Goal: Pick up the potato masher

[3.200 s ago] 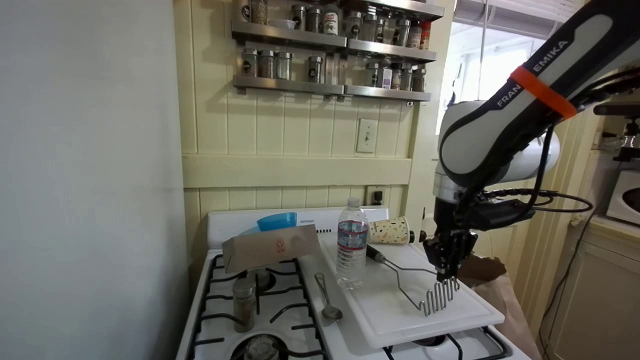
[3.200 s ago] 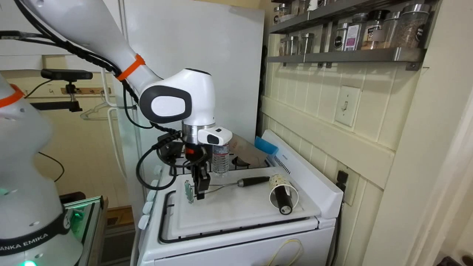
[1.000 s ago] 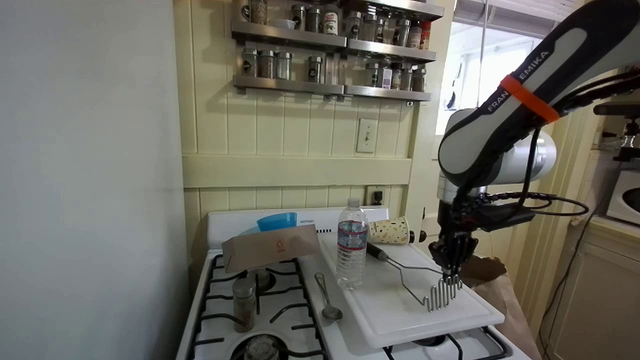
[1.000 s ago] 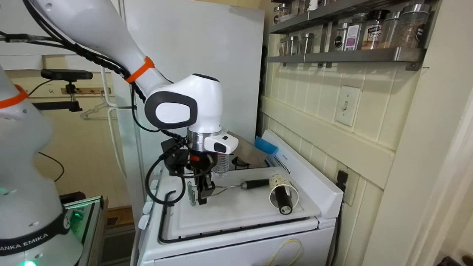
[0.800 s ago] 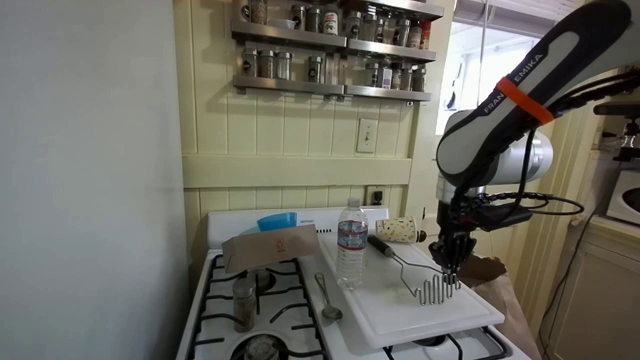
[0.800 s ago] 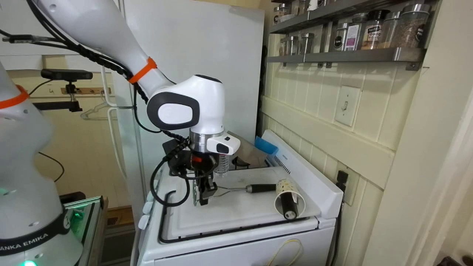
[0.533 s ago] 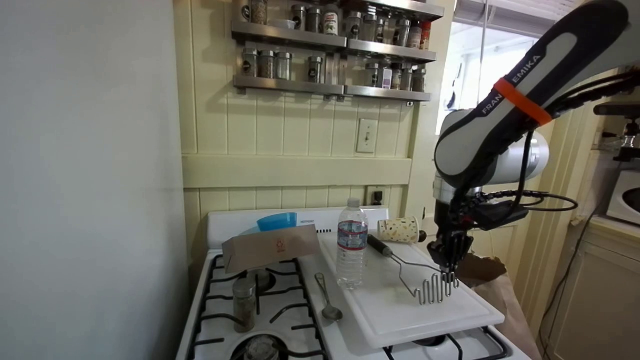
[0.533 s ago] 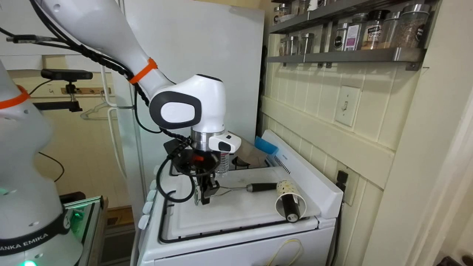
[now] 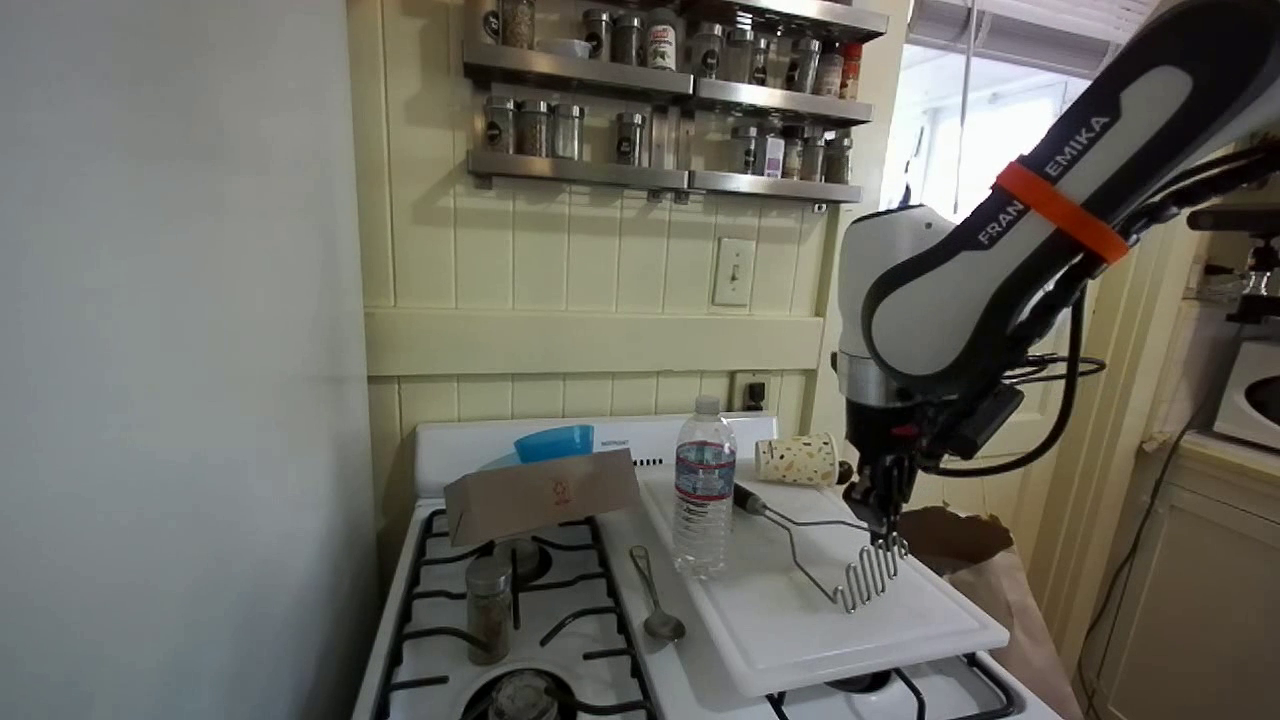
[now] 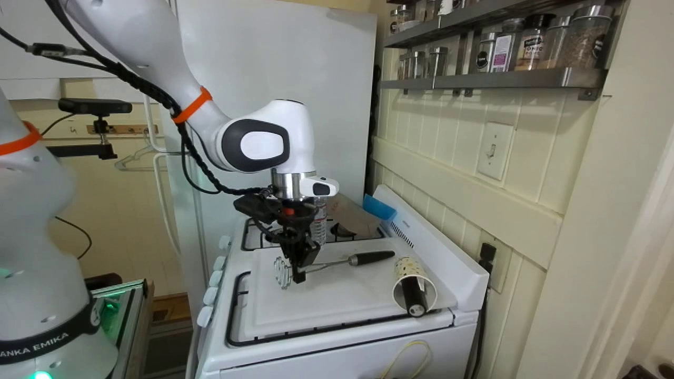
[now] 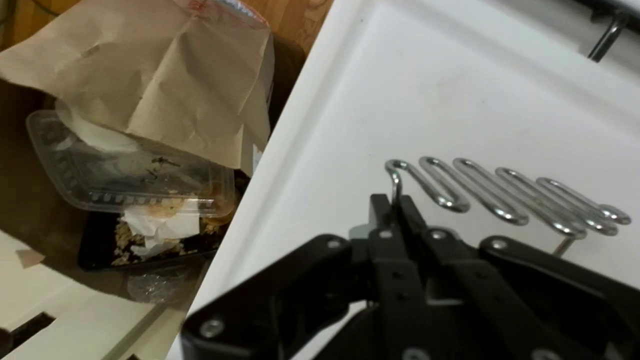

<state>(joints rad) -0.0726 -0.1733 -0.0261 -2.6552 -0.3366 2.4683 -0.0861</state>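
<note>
In an exterior view, the potato masher (image 9: 866,576) is spanning a smooth white board (image 9: 790,635) on the stove (image 9: 445,460): shiny wire bending into a flat zigzag head, two thin stems bowing outward, dark handle pointing toward the stove's back; whether head and board are touching, I am not making out. The black gripper (image 9: 881,532) is pinching the head's far end, its jaws narrow. A clear, ribbed plastic bottle (image 9: 704,510) is standing upright and covering the handle's tip. Behind, a speckled cup (image 9: 797,460) is lying on its side; a dull metal spoon (image 9: 664,626) is resting beside the board, and a lidded glass jar (image 9: 488,615) is standing upright, well apart from the gripper. In an exterior view, the handle of the potato masher is showing whole, smooth, black and rounded, with a grey collar at the wires. A black cylinder (image 10: 413,297) is poking out of the cup's mouth, its inner end hiding inside. The gripper's body is masking part of the stems; the white arm (image 10: 158,58) is blocking much of the bottle and running off the top edge. In the wrist view, the fingertips (image 11: 380,212) are meeting around the wire's end; the round loops are gleaming, one stem passing out of sight under the dark linkage. Beyond the board's edge, creased brown paper (image 11: 210,85) is overhanging a clear plastic container (image 11: 120,155), with crumpled white paper (image 11: 165,220) below; whether the container is a tub or a lid, I am not making out.
</note>
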